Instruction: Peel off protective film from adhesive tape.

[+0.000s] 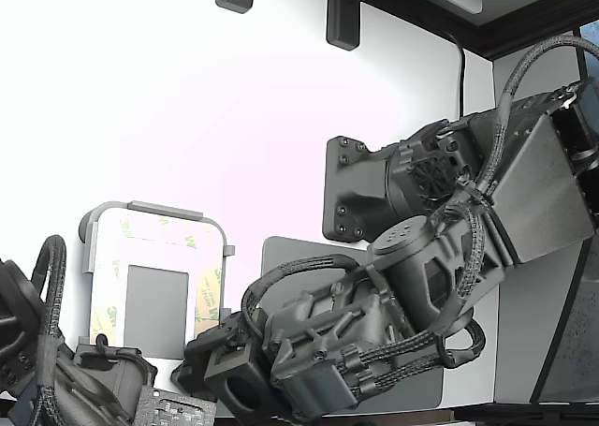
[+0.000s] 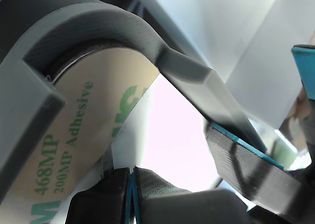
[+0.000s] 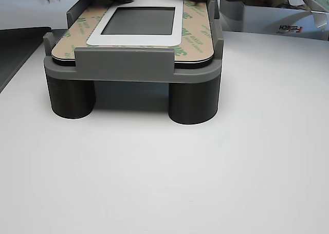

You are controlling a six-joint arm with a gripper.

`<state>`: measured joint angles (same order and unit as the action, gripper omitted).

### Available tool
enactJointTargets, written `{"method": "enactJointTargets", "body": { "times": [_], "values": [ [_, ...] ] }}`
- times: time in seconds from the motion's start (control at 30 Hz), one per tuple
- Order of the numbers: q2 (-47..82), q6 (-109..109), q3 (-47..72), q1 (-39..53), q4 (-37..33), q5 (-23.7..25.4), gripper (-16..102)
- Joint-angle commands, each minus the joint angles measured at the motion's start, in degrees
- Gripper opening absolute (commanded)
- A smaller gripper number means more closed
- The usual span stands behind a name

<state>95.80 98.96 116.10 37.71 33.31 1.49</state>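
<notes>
The protective film (image 2: 74, 135) is a tan liner with green "468MP 200MP Adhesive" print, lying on the adhesive tape at a rounded corner of the grey holder (image 2: 98, 22). My gripper (image 2: 132, 194) is shut, its blue pads pressed together at the liner's inner edge. I cannot see whether film lies between the pads. In the other view, tan tape strips (image 3: 193, 33) frame the white plate (image 3: 133, 38) and its grey square (image 3: 141, 20), and they lie flat. In the exterior view the plate (image 1: 154, 276) stands in its holder, and a large arm (image 1: 318, 342) reaches its lower right corner.
Another dark finger with a blue pad (image 2: 246, 160) stands close beside the holder corner. A second arm (image 1: 56, 370) sits at the exterior view's lower left. A white box (image 3: 288, 18) stands behind the holder, and a dark mat (image 3: 15, 43) lies to the other view's left.
</notes>
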Motion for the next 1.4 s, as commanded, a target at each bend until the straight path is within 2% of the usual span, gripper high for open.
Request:
{"method": "enactJointTargets", "body": {
  "times": [0.0, 0.43, 1.37],
  "values": [
    [1.3, 0.0, -1.9, -0.3, 0.4, -0.2, -11],
    [0.7, 0.9, -2.0, -0.4, -1.4, -0.6, -11],
    [1.0, 1.1, -3.7, -0.3, 0.8, -0.6, -11]
  ]
}}
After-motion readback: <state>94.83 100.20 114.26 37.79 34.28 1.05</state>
